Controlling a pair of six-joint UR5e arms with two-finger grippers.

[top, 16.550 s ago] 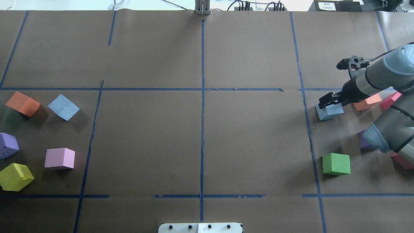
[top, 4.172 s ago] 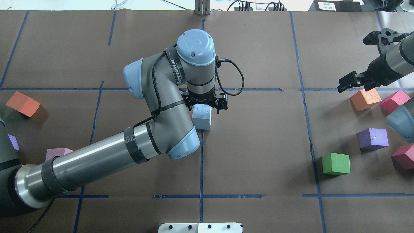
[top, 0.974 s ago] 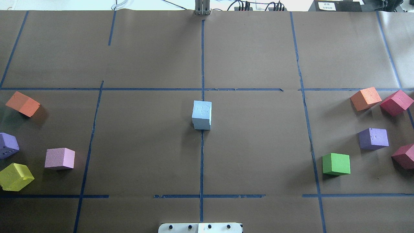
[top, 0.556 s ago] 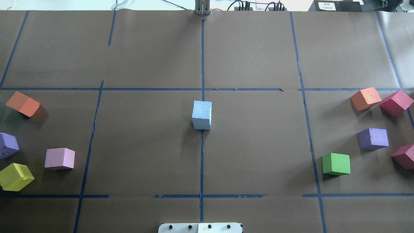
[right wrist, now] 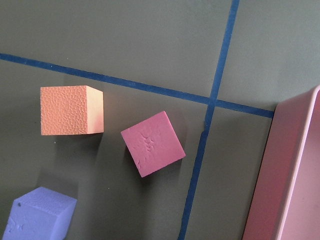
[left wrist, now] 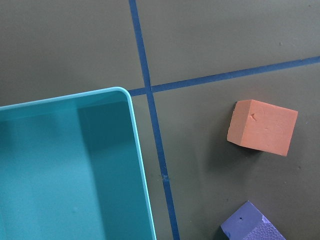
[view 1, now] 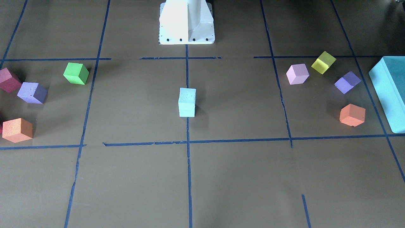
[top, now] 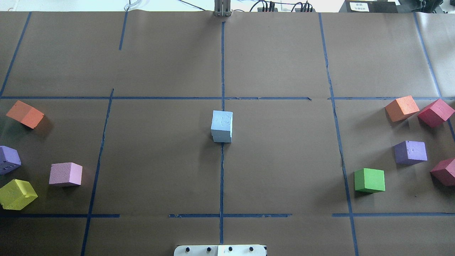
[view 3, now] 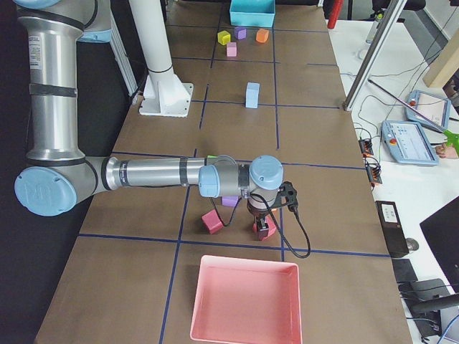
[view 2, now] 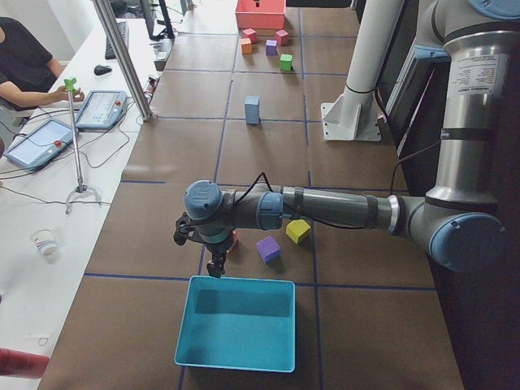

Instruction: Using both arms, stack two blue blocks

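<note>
The two pale blue blocks stand stacked at the table's centre on the blue tape line, the upper blue block (top: 222,120) on the lower blue block (top: 223,137). The stack also shows in the front view (view 1: 187,102). No arm is near it. My left gripper (view 2: 216,266) hangs over the table's left end by an orange cube (left wrist: 262,127). My right gripper (view 3: 263,228) hangs over the right end above a crimson cube (right wrist: 152,143). I cannot tell whether either gripper is open or shut. The wrist views show no fingers.
A teal box (view 2: 236,325) lies at the left end and a pink tray (view 3: 244,301) at the right end. Several coloured cubes sit at both ends, among them a green cube (top: 369,180) and a pink cube (top: 65,174). The white pedestal (view 1: 186,22) stands at the robot's side.
Since 4.2 s ago both arms have left the overhead view, the left one away from the stack. My right gripper has moved sideways and up since the earlier pictures.
</note>
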